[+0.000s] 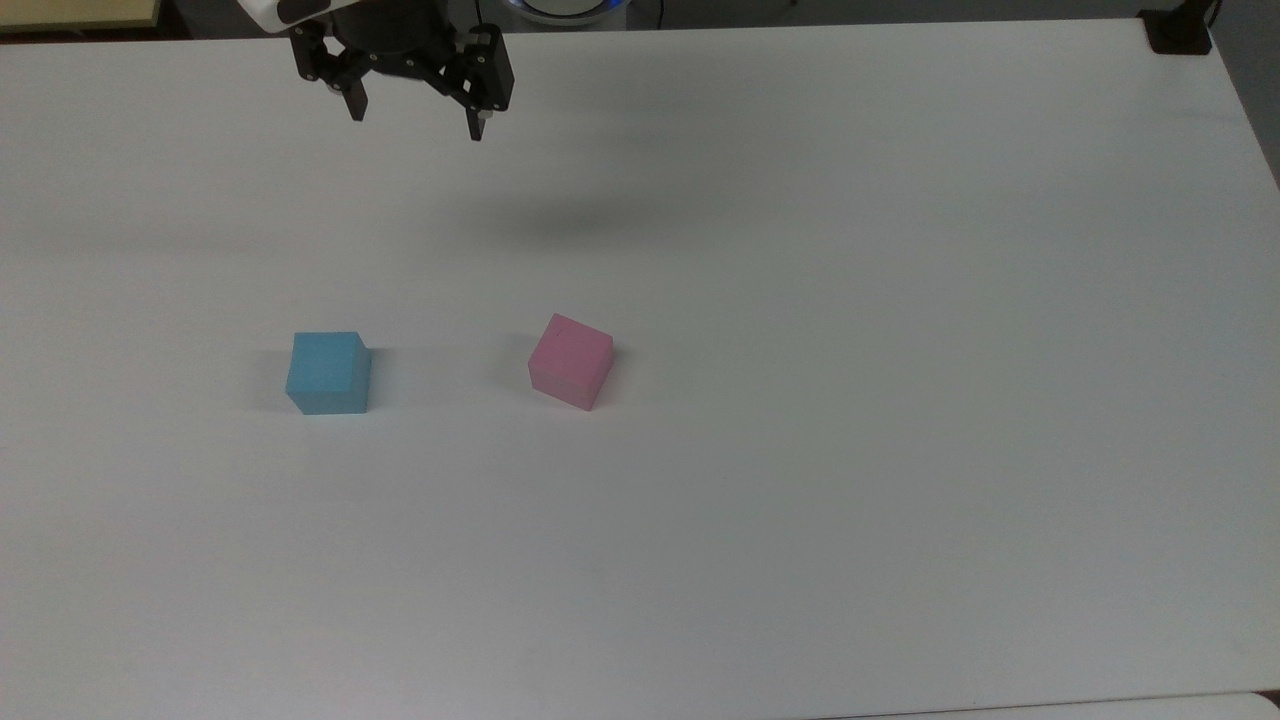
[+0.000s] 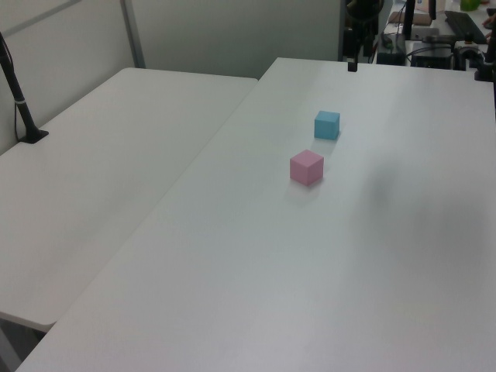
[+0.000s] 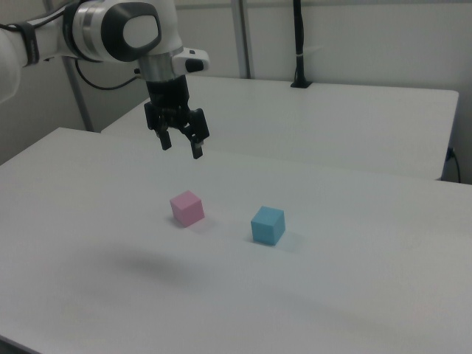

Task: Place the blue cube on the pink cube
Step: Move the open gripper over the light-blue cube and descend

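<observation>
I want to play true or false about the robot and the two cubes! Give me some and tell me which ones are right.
1. The blue cube sits on top of the pink cube. False: both rest on the table, apart.
2. The gripper is open and holds nothing. True.
3. In the right view, the pink cube is left of the blue cube. True.
4. The gripper touches the blue cube. False: it hangs in the air, away from both cubes.

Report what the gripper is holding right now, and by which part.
Nothing is held. The gripper hangs open and empty above the table, while the blue cube and the pink cube both sit on it, apart from each other.
</observation>
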Action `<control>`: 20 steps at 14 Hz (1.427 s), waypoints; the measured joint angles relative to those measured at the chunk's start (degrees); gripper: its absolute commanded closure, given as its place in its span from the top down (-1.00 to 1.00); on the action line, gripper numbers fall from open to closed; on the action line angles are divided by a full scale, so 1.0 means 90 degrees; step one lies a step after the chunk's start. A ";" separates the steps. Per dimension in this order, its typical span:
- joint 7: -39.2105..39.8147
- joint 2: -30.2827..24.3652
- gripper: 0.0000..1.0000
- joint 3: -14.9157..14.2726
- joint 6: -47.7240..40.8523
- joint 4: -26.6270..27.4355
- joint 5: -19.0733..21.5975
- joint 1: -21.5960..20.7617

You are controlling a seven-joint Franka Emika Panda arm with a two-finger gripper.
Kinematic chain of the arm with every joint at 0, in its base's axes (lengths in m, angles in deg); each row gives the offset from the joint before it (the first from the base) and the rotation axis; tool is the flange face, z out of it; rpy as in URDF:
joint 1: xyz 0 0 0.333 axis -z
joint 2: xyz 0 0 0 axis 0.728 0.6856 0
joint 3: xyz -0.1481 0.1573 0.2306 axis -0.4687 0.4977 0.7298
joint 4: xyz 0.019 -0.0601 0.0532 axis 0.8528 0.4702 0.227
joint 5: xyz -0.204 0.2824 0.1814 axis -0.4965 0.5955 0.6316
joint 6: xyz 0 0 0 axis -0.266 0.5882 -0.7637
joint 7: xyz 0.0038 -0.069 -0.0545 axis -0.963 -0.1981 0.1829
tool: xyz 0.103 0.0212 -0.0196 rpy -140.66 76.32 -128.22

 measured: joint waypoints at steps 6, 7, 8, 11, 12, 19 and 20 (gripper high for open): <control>0.0482 0.0501 1.00 -0.0003 0.0719 0.0016 -0.0001 0.0247; 0.0524 0.0628 1.00 -0.0003 0.0899 0.0022 -0.0003 0.0314; 0.0561 0.0765 1.00 -0.0004 0.1083 0.0025 -0.0004 0.0381; 0.0613 0.1124 1.00 -0.0005 0.1555 0.0027 -0.0005 0.0543; 0.0620 0.1250 1.00 -0.0005 0.1689 0.0027 -0.0006 0.0587; 0.0623 0.1509 1.00 -0.0003 0.1839 0.0023 -0.0006 0.0602; 0.0623 0.1549 1.00 0.0001 0.1853 0.0023 -0.0006 0.0596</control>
